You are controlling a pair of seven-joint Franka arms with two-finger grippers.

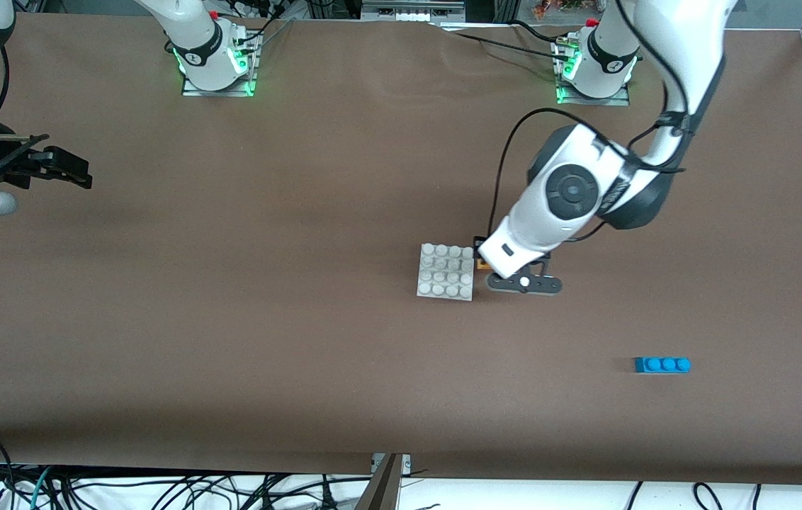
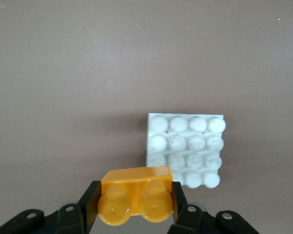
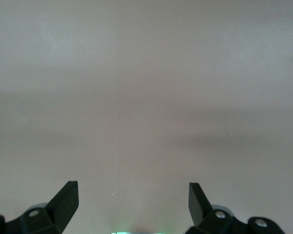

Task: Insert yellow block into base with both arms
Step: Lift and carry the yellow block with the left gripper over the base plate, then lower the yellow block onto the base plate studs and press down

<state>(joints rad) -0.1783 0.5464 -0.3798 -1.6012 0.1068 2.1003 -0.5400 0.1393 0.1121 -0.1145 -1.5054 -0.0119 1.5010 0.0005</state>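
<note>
Brown matting covers the bench [image 1: 231, 340] where the work stands partway done. Small orange-yellow plastic brick with two studs [image 2: 136, 197] is clamped in the left pincer [image 2: 136, 204], high above the bench near the flat white square studded base plate [image 1: 445, 271], on the side toward the left arm's end; it is not yet seated. Pressing it onto the plate remains. Right pincer [image 3: 132, 200] waits spread wide and empty over bare bench at the right arm's end. Long blue three-stud brick [image 1: 662, 365] lies nearer the camera, apart.
</note>
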